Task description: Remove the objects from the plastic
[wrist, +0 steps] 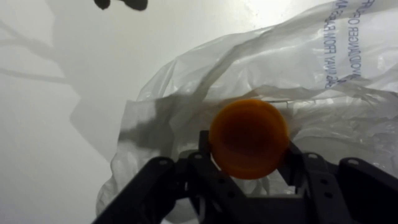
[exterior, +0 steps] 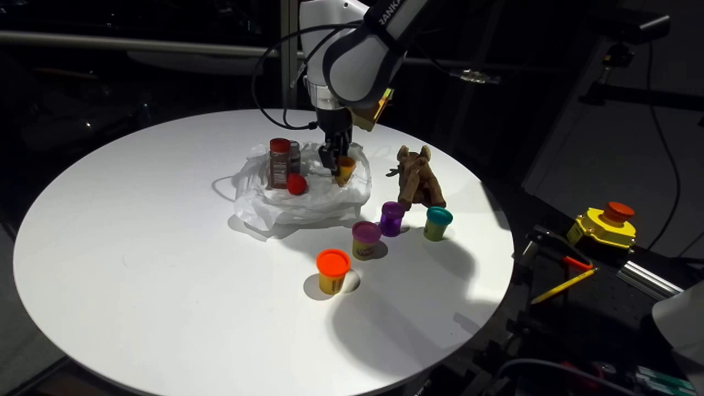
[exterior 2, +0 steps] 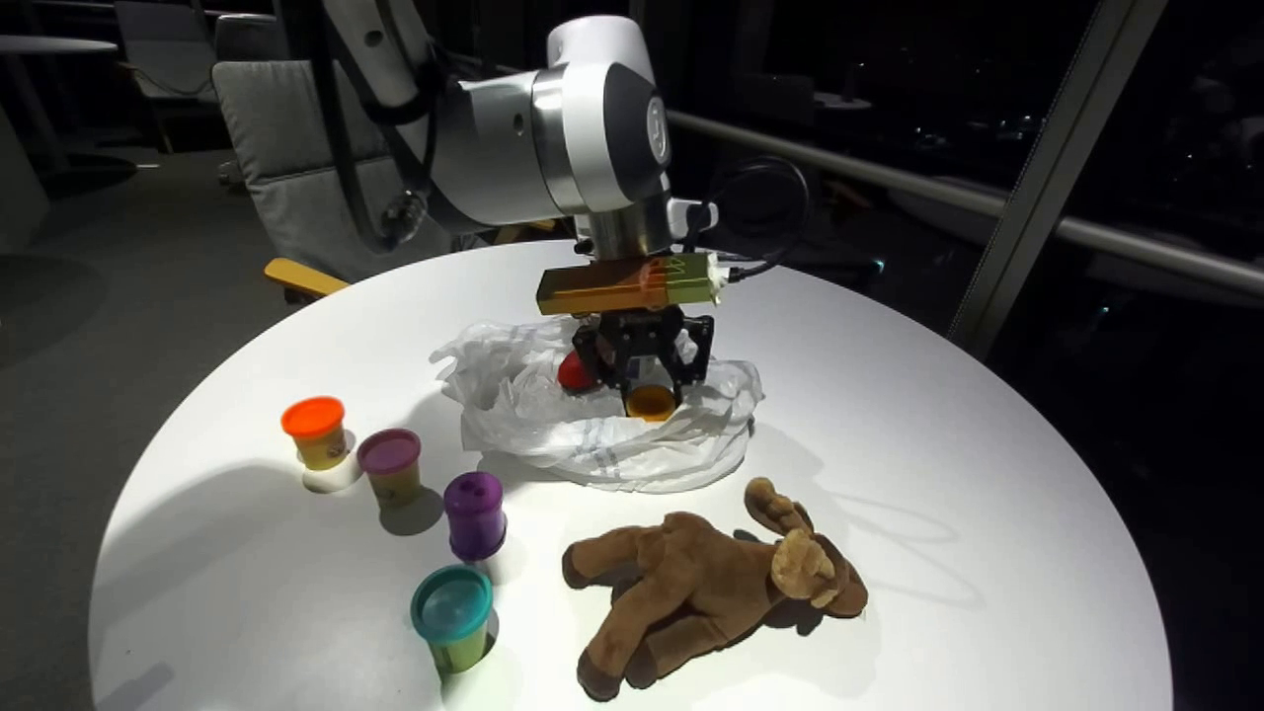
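I see the jar (exterior: 279,168) on the bag (exterior: 297,213); between bag and table edge (exterior: 507,253), the animal figure (exterior: 420,176) and four cups (exterior: 366,248).

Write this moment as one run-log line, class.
fingers: gripping yellow-orange cup; plastic bag: around that cup and red-capped jar; outside bag: brown animal figure, four small cups

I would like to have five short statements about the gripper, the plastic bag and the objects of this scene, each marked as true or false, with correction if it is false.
1. The gripper has the amber cup between its fingers. True.
2. The brown plush animal and the teal-lidded cup are outside the plastic bag. True.
3. The plastic bag has no printing. False: it bears lettering, seen in the wrist view.
4. The teal-lidded cup lies on its side. False: it stands upright.
5. The red-capped jar stands upright. True.
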